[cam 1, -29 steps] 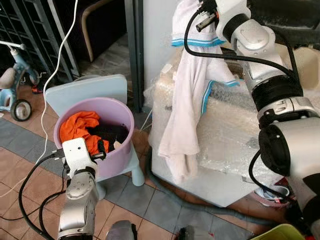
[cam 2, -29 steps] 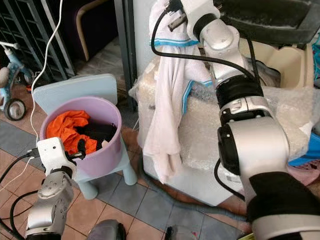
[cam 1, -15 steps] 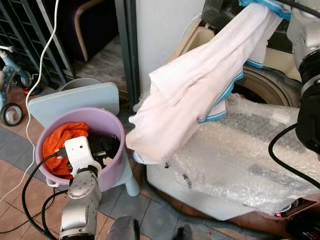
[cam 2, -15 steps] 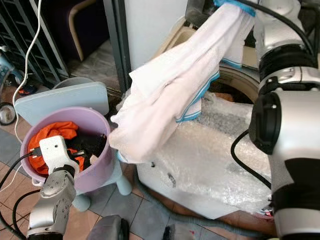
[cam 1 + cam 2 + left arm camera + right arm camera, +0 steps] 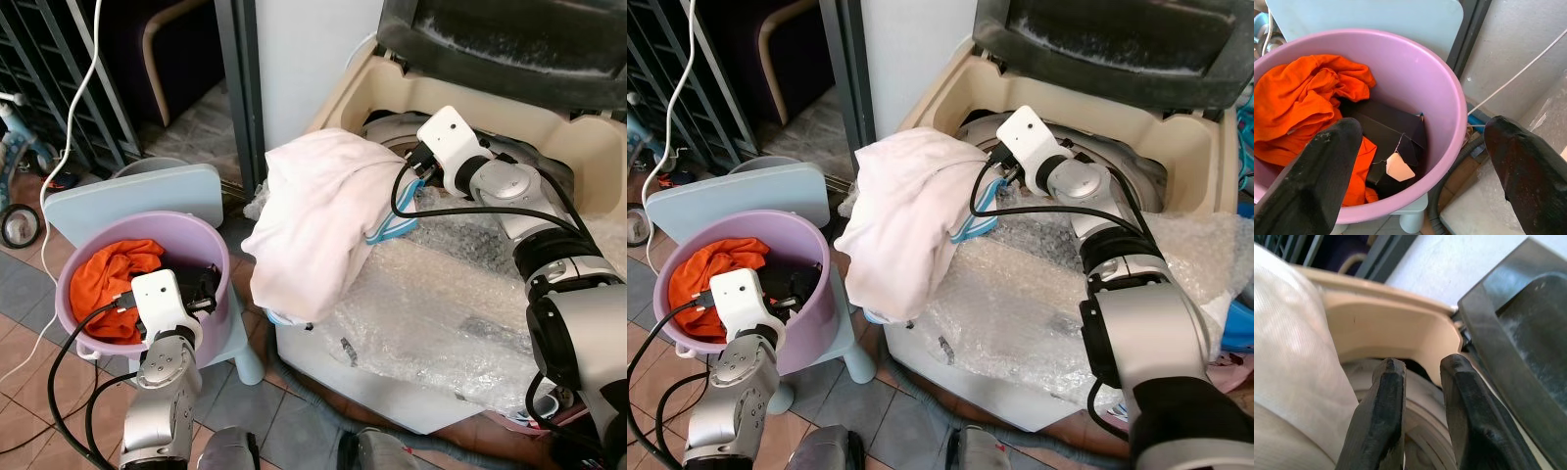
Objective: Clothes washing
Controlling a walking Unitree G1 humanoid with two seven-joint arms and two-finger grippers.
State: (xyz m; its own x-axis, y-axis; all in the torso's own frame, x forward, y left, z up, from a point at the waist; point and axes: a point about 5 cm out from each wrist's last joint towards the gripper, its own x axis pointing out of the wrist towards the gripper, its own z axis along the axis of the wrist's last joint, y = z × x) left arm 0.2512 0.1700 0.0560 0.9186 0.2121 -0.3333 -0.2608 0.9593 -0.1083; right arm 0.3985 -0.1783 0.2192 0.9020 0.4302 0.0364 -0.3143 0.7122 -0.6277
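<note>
A white garment with blue trim [image 5: 313, 220] lies bunched over the front left corner of the top-loading washing machine [image 5: 588, 147], whose dark lid [image 5: 509, 39] stands raised. My right gripper [image 5: 407, 171] hovers at the drum's rim, right beside the garment. In the right wrist view its fingers [image 5: 1383, 416] stand slightly apart with nothing between them, the cloth [image 5: 1293, 372] lying to one side. My left gripper [image 5: 1418, 161] is wide open above the lilac bucket [image 5: 223, 294], which holds an orange garment [image 5: 113, 284] and a dark one [image 5: 1386, 132].
The bucket rests on a light blue stool [image 5: 147, 191]. Bubble wrap [image 5: 460, 304] covers the machine's front. A white cable [image 5: 73, 117] hangs at the left, near a tricycle [image 5: 15, 220] and a metal gate. A grey hose runs along the tiled floor under the machine.
My right arm swung the white garment down from high up; it now rests on the machine's corner and the fingers are off it. The camera has shifted; the left arm stays over the bucket.
</note>
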